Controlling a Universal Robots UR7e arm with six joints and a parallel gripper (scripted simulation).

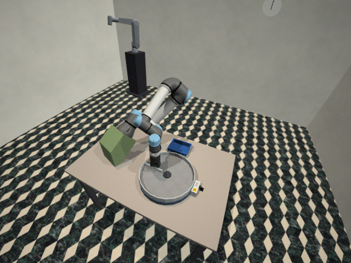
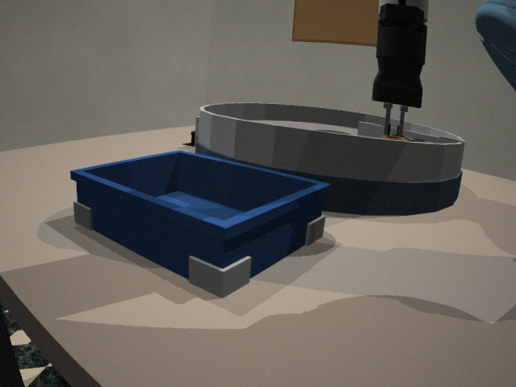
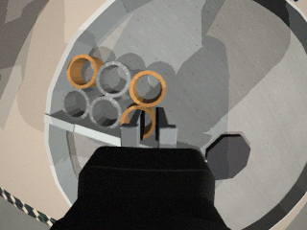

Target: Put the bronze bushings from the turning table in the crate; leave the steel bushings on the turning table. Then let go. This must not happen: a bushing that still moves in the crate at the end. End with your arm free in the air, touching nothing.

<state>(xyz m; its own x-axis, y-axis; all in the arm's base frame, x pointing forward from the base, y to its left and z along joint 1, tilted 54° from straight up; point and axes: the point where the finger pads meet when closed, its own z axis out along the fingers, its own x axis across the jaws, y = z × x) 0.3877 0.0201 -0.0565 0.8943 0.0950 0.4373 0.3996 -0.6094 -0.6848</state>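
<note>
The turning table [image 1: 175,187] [image 2: 254,145] [image 3: 192,29] carries three bronze and three steel bushings, upright and clustered in the wrist view. One bronze bushing [image 3: 77,72] is at the far left, another [image 3: 163,88] at the right. A third bronze bushing [image 3: 126,116] is partly hidden by my gripper [image 2: 393,130] [image 3: 150,117]. My fingers are open but narrow, astride this bushing's right wall, one inside its bore and one outside, with a gap still visible. The steel bushings [image 3: 113,63] [image 3: 65,103] [image 3: 119,113] lie between and left of the bronze ones. The blue crate [image 1: 179,147] [image 2: 145,225] shows no bushing in its visible part.
A thin fence [image 1: 154,167] [image 3: 96,134] runs beside the bushings. A dark hub [image 1: 167,174] [image 3: 227,157] is at the turning table's centre. The turning table has a raised rim. A green block [image 1: 113,141] stands left of the arm, and a small white box [image 1: 196,185] beside the rim.
</note>
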